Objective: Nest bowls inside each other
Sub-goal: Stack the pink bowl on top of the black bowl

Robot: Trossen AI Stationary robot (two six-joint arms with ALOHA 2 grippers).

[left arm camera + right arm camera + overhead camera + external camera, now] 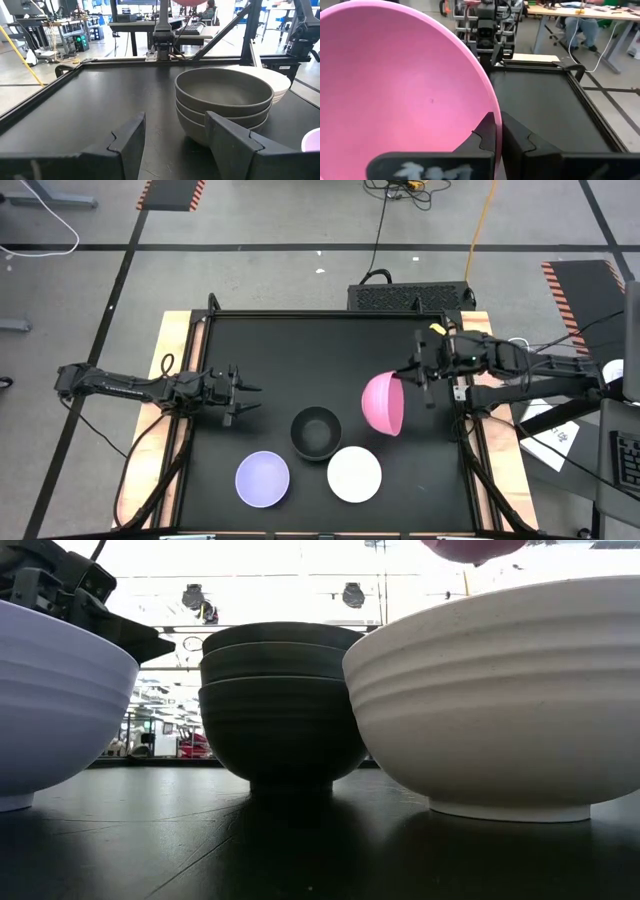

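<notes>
Pink bowl (pixel 384 404): pinched by its rim in the right tool (pixel 418 372), lifted and tilted, right of centre.
Black stack (pixel 315 431): three black bowls already nested, mid-desk.
Lavender bowl (pixel 262 479): loose, near-left.
White bowl (pixel 354 474): loose, near, just beside the stack.
Left tool (pixel 247 399): wide, empty, left of the stack.
Desk (pixel 300 350): black.
Left to do, I judge: pink, white and lavender still need nesting.
</notes>
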